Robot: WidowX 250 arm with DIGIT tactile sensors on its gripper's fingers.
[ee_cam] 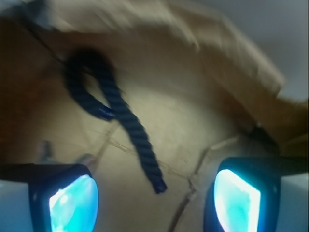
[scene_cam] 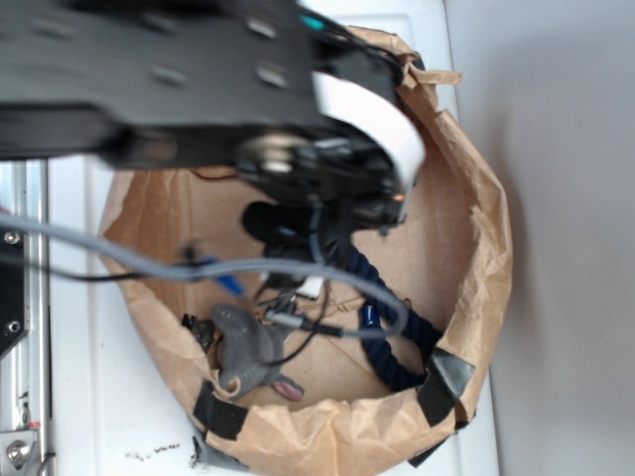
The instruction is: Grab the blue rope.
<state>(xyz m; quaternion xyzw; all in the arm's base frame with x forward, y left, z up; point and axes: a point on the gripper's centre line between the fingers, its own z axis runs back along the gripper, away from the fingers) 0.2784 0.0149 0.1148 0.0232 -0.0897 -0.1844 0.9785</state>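
Note:
The blue rope (ee_cam: pixel 126 117) lies on the brown paper floor of the bag, looped at the upper left of the wrist view, with one taped end (ee_cam: pixel 159 186) pointing toward me. My gripper (ee_cam: pixel 154 203) hovers above that end, open, its cyan-lit pads (ee_cam: pixel 72 203) wide apart and nothing between them. In the exterior view the rope (scene_cam: pixel 405 375) curls along the bag's lower right wall. The black arm (scene_cam: pixel 198 79) hangs over the bag and hides most of the gripper there.
A crumpled brown paper bag (scene_cam: pixel 486 248), rolled down and patched with black tape (scene_cam: pixel 446 382), walls everything in. A grey stuffed toy (scene_cam: pixel 248 347) lies at its lower left. The grey robot cable (scene_cam: pixel 119 260) crosses in front of the bag.

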